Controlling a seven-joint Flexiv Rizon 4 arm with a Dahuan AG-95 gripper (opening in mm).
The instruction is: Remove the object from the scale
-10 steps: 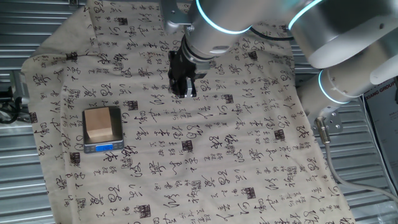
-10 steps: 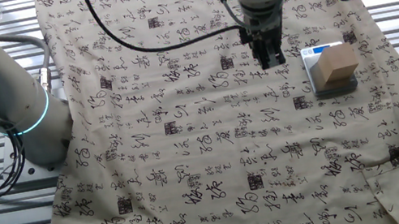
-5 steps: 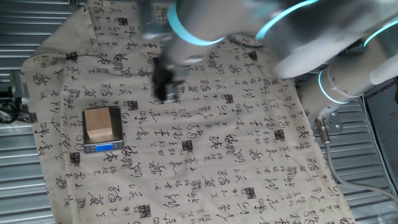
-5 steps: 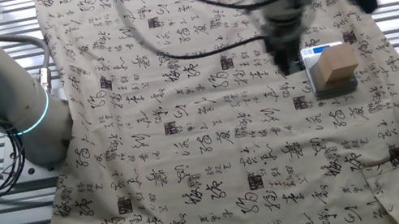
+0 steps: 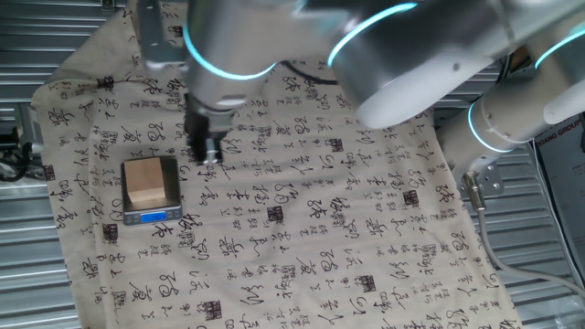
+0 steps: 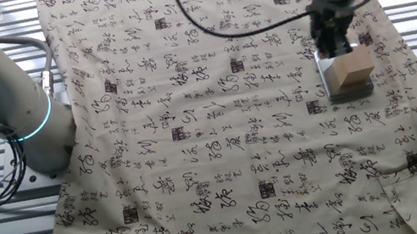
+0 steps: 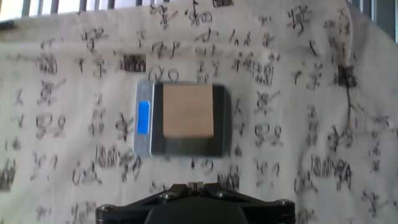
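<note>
You've got the block (image 5: 142,180) sitting on the scale (image 5: 166,196), which sits on the cloth (image 5: 302,238) near its edge, and the gripper (image 5: 207,155) hangs above the cloth just beside the scale, on the side away from that edge, not touching either.

The arm (image 5: 402,55) has thick silver-grey rounded links with glowing cyan rings at the joints. The gripper (image 5: 207,146) at its end is black. Black cables (image 6: 245,29) loop near the wrist in the upper part of the other fixed view.
</note>
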